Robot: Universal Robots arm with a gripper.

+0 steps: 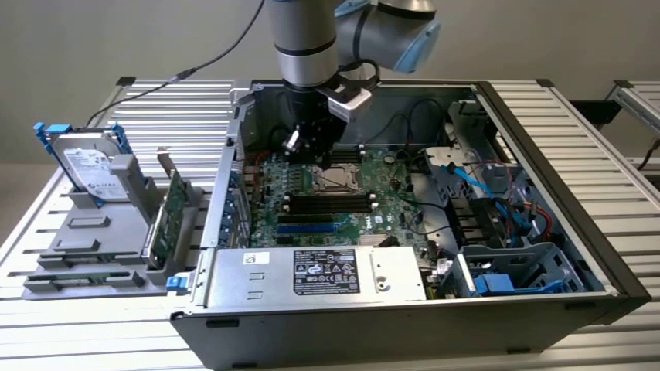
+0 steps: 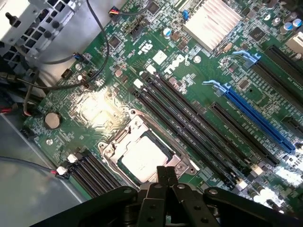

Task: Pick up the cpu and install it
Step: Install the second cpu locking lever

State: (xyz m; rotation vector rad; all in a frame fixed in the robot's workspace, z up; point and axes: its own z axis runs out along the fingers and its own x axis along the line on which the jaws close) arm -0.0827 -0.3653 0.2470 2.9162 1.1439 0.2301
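Note:
The cpu (image 2: 142, 155), a small square chip with a dull silver top, lies flat in its metal-framed socket on the green motherboard (image 2: 227, 71). In the exterior view the cpu (image 1: 336, 180) sits at the middle of the board inside the open computer case (image 1: 577, 255). My gripper (image 2: 166, 176) hangs just above the socket's edge, its two black fingers pressed together with nothing between them. From outside, the gripper (image 1: 321, 161) reaches down into the case right beside the socket.
Black memory slots (image 2: 199, 127) and blue card slots (image 2: 255, 118) run beside the socket, with a finned heatsink (image 2: 213, 21) further off. The power supply (image 1: 320, 274) fills the case's near side. A hard drive (image 1: 91, 166) and green cards (image 1: 170, 212) stand in a grey holder at the exterior view's left.

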